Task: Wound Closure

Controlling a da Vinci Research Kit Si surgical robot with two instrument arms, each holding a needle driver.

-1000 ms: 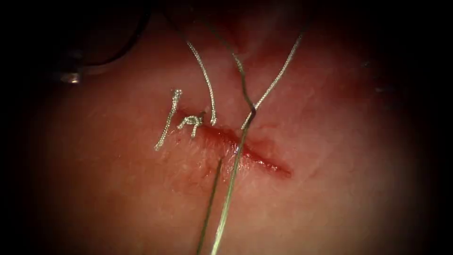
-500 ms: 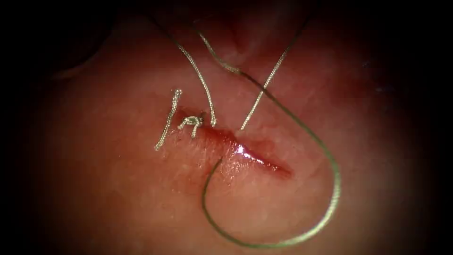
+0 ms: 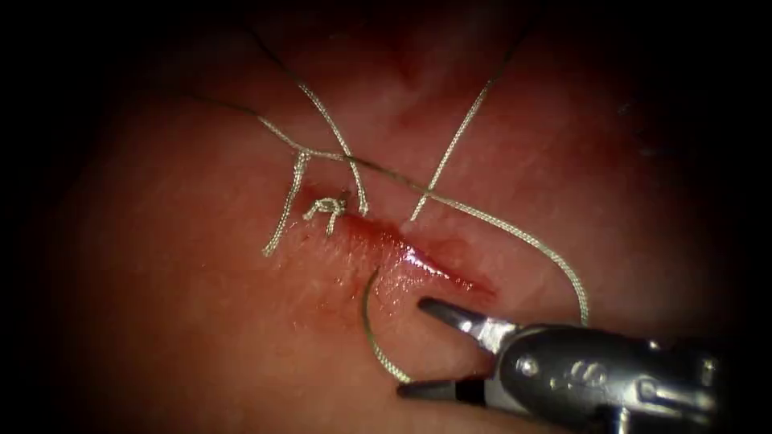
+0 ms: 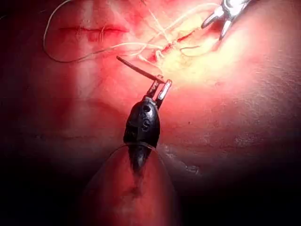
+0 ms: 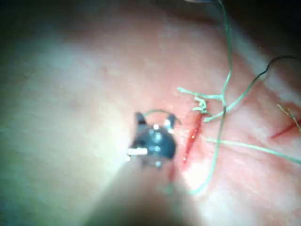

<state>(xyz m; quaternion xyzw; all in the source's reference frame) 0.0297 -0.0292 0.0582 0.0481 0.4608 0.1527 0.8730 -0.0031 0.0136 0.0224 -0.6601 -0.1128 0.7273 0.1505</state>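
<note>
The cut (image 3: 418, 257) runs across the tissue (image 3: 201, 321), wet with red fluid. A tied knot (image 3: 326, 207) with cut ends sits at its left end. My right tool (image 3: 412, 348) comes in from the lower right, jaws open, holding nothing. A slack loop of thread (image 3: 378, 345) leaves the tissue left of the cut and curves down between its jaws. The thread (image 3: 515, 233) then passes around the cut's right end toward the upper left. In the left wrist view my left tool (image 4: 162, 84) is shut on the needle (image 4: 136, 68) near one end. The needle is held clear of the tissue.
Two more strands (image 3: 458, 137) rise from beside the knot toward the dark top of the endoscope view. In the right wrist view the right tool (image 5: 155, 120) hovers beside the cut (image 5: 193, 136) and the knot (image 5: 202, 103). An older stitched line (image 4: 91, 30) lies farther off.
The thread went from a taut line running down to a wide slack loop, then was drawn toward the upper left. My right tool has come in from the lower right with its jaws open.
</note>
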